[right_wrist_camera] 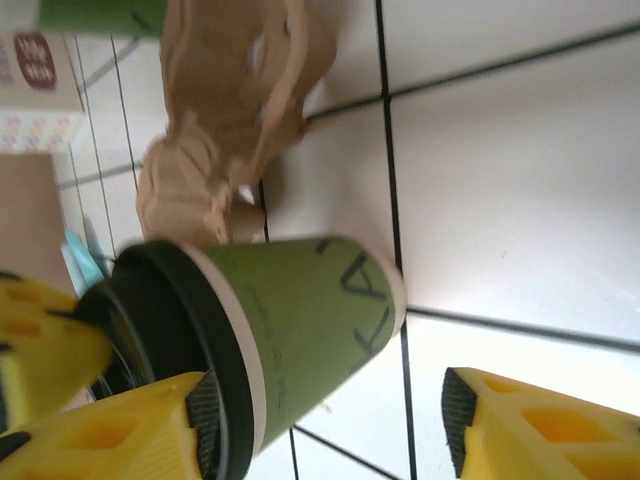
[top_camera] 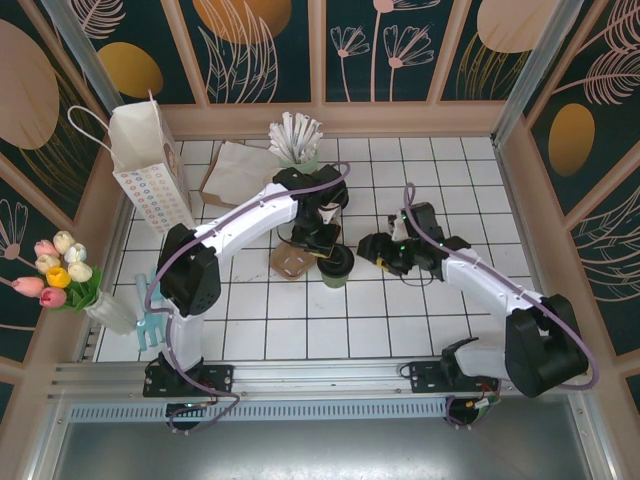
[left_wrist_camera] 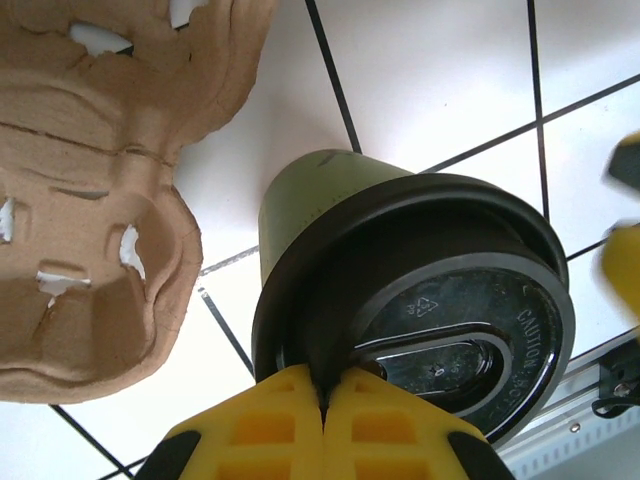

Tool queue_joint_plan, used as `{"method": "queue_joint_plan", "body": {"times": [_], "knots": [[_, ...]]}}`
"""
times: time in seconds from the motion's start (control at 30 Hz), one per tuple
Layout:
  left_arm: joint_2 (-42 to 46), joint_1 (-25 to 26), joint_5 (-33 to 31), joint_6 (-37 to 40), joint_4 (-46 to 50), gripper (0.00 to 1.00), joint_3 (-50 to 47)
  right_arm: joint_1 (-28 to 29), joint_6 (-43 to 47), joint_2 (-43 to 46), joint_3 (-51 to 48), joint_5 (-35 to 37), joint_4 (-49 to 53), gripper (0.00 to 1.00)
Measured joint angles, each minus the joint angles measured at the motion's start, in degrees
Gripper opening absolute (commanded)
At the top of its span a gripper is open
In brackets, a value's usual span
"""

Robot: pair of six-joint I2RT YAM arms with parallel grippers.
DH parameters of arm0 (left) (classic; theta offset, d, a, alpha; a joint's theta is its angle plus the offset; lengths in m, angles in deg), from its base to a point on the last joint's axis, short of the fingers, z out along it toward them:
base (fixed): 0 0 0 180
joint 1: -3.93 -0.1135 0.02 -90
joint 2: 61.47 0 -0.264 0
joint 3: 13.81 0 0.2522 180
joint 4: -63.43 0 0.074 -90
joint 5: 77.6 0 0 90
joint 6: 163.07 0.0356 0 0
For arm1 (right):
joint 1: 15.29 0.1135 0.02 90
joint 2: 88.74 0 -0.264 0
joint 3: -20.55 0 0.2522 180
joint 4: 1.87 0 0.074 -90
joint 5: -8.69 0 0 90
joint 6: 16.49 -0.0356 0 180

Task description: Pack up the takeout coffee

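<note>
Coffee cup (top_camera: 336,266) stands on the tiled table (top_camera: 440,310), just beside the brown carrier (top_camera: 291,262). Left claw (left_wrist_camera: 322,398) is pinched narrow on its dark lid rim. Right claw (right_wrist_camera: 340,425) gapes wide, 1 finger beside the lid.

White tiled tabletop (top_camera: 420,320), dark floral wall panels (top_camera: 400,40) w/ wood framing (top_camera: 316,60)

From above, the left gripper (top_camera: 327,248) hides part of the pulp carrier (top_camera: 289,263). In the right wrist view, the takeout coffee (right_wrist_camera: 300,320) has its lid blurred and cut off.
</note>
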Motion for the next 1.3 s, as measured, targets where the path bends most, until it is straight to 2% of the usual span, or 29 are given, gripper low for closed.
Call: {"method": "queue_joint_plan", "body": {"times": [0.1, 0.33, 0.53, 0.77, 0.9, 1.03, 1.13, 1.3], "knots": [[-0.5, 0.2, -0.5, 0.0, 1.0, 0.00, 1.0, -1.7, 0.1, -1.6, 1.7, -0.8, -1.4, 0.71], [-1.7, 0.2, -0.8, 0.0, 2.8, 0.00, 3.0, -0.8, 2.0, -10.3, 5.8, -4.1, -3.3, 0.78], [-2.1, 0.2, -0.8, 0.0, 3.1, 0.00, 3.2, 1.3, 3.5, -14.6, 7.3, -6.4, -4.6, 0.78], [-1.0, 0.2, -0.7, 0.0, 1.4, 0.00, 1.4, 1.3, 3.7, -15.2, 5.7, -7.4, -8.7, 0.76], [-1.2, 0.2, -0.7, -0.1, 1.7, 0.00, 1.8, 1.2, 4.3, -15.2, 6.3, -7.1, -8.0, 0.80], [-1.6, 0.2, -0.7, -0.1, 2.4, 0.00, 2.6, 1.5, 5.7, -13.2, 6.7, -5.3, -6.6, 0.89], [-1.7, 0.2, -0.7, -0.1, 2.6, 0.00, 2.8, 2.0, 7.8, -7.6, 5.7, -3.7, -7.1, 0.99], [-2.0, 0.2, -0.9, -0.3, 3.0, 0.00, 3.3, 2.8, 10.8, 1.5, -0.3, -1.9, -9.0, 0.99]]}}
